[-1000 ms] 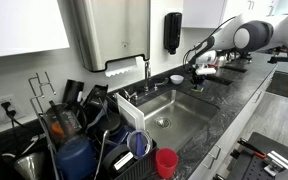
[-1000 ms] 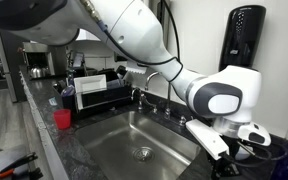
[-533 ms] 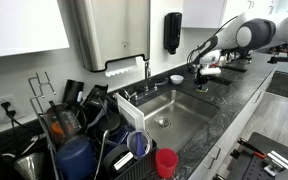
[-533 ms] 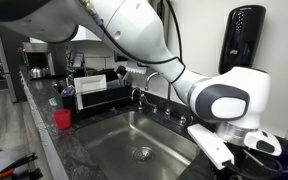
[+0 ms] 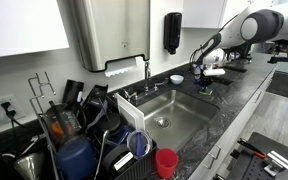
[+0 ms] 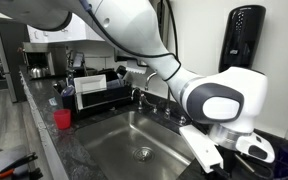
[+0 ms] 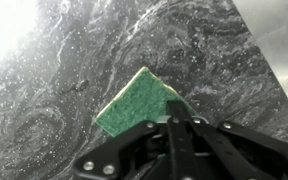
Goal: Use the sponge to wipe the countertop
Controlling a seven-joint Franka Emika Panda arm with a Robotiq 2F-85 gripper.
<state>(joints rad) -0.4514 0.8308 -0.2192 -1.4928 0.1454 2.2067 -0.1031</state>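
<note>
Over the last second the white Franka arm (image 5: 248, 26) is tracking sideways along the counter. In an exterior view the black Robotiq gripper (image 5: 211, 73) is now sitting further from the inset steel sink basin (image 5: 166, 108) than it was, shifting a bit each half second, with height looking about unchanged. I'm reading that as a wipe stroke in progress, not an approach, so the task is underway, with coverage so far probably just the strip beside the basin. In the wrist view the claw is pinching narrow on the near edge of the green-faced, yellow-sided rectangular foam sponge (image 7: 136, 100), fingers converging on it, so it's holding the sponge. The sponge is lying green face up and apparently flat against the long dark grey-black speckled glossy stone-look countertop (image 7: 54, 130), one corner pointing away from the camera. I'm not able to judge contact pressure from here. The countertop is showing pale swirly veining on black, with a strong glare patch at top left of the wrist view. No obvious spill or crumbs are showing around the sponge, and I can't separate wet streaks from the veining. In both exterior views the countertop is running along the wall with the basin set into it, and the stretch beyond the gripper is likely still waiting to be wiped.
</note>
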